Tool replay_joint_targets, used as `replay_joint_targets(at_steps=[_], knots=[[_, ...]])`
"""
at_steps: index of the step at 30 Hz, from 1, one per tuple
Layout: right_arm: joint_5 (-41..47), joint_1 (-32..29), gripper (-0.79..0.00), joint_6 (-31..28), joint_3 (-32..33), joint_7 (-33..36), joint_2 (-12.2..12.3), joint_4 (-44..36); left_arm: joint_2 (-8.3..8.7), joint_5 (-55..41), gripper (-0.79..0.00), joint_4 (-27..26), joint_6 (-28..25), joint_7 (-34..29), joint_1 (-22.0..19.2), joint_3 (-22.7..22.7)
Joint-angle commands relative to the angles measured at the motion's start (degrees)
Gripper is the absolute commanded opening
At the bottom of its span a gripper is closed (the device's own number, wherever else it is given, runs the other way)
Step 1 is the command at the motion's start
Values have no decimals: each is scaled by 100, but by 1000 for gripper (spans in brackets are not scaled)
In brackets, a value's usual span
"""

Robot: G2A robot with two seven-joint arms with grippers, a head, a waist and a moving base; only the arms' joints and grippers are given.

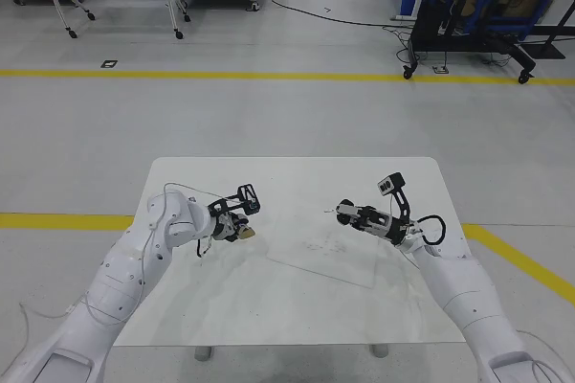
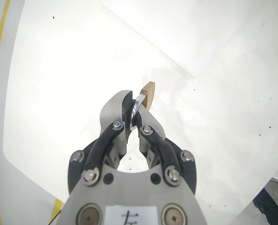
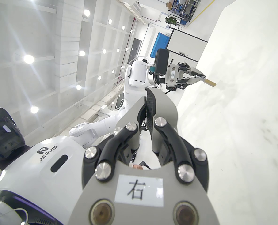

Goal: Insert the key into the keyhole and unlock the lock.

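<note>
A brass padlock [image 2: 149,94] hangs just above the white table [image 1: 297,306], left of centre. My left gripper [image 2: 134,108] is shut on its silver shackle [image 2: 138,101], so the brass body sticks out past the fingertips. In the top view the padlock [image 1: 248,231] points toward the other arm. My right gripper [image 3: 148,101] is shut, held above the table right of centre [image 1: 343,213] and aimed at the left gripper [image 3: 201,77] and the padlock [image 3: 210,82]. Anything between its black pads is hidden.
A thin clear sheet [image 1: 330,257] lies flat on the table between the two grippers, one corner near the padlock. The table's near edge [image 1: 287,343] is bare. Yellow floor lines and a black wheeled cart [image 1: 469,38] lie beyond the table.
</note>
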Motion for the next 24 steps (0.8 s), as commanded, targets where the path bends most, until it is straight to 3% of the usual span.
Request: replay_joint_targets(at_steps=[1,3,5,9,17,20,24], knots=[[0,0,-785,0,0,0,0,0,0,0,-785,0,0,0,0,0],[0,0,-785,0,0,0,0,0,0,0,-785,0,0,0,0,0],[0,0,-785,0,0,0,0,0,-4,-386,-785,99,7,422,110,-94],[234,-110,-785,280,-136,-525,-74,-254,-65,-1843,-785,844,-224,1022,44,-285],[1212,259,-785,728,-578,-799,-353,354,-454,-4867,-785,2388,-329,759,-544,148],[1213,313,-785,737,-622,-776,-376,436,-540,-4987,-785,2643,-317,678,-828,257],[1213,313,-785,737,-622,-776,-376,436,-540,-4987,-785,2643,-317,678,-828,257]])
